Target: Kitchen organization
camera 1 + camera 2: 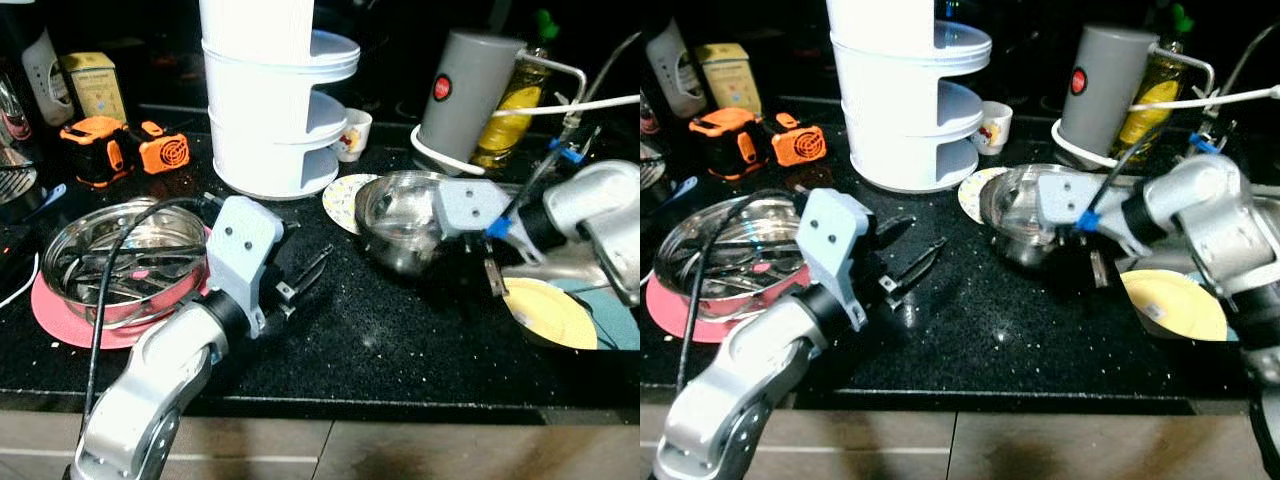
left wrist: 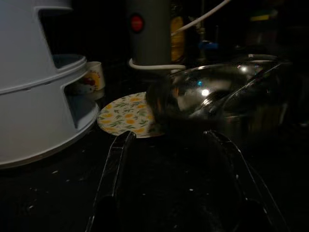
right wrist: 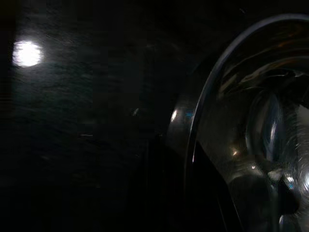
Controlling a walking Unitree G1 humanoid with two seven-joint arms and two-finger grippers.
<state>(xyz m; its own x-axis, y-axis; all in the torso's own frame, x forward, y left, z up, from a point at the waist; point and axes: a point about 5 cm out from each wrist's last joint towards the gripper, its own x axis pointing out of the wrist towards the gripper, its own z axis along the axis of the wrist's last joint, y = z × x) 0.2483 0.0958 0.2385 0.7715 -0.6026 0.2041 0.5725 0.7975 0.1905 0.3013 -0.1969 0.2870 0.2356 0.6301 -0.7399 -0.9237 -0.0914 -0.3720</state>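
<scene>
Down at the right gripper (image 1: 1087,262), the black fingers straddle the near rim of the one steel mixing bowl (image 1: 1025,215), one inside and one outside as the right wrist view shows; they pinch the rim. That bowl is held upright above the black countertop (image 1: 380,340), mouth upward, slightly tipped toward the gripper, hanging partly over a single small flower-patterned plate (image 1: 343,198). Just beside the gripper, toward the robot's right, lies one yellow plate (image 1: 548,312).

The left gripper (image 1: 300,278) hovers low over the counter with its two fingers (image 2: 116,164) spread apart and nothing between them, aimed toward the bowl, which lies well apart from them.

Behind the left arm sits a second, shallower steel pan (image 1: 110,255) holding several dark utensils, resting on a pink plate (image 1: 60,315).

Further back stands one white tiered organizer (image 1: 275,95) with three levels, and beside it a small patterned cup (image 1: 352,133). A grey cylinder with a red dot (image 1: 462,88) stands at the back right, a yellow oil bottle (image 1: 512,105) behind it. Two orange gadgets (image 1: 125,148) lie at the back left, near a yellow tin (image 1: 92,85).
</scene>
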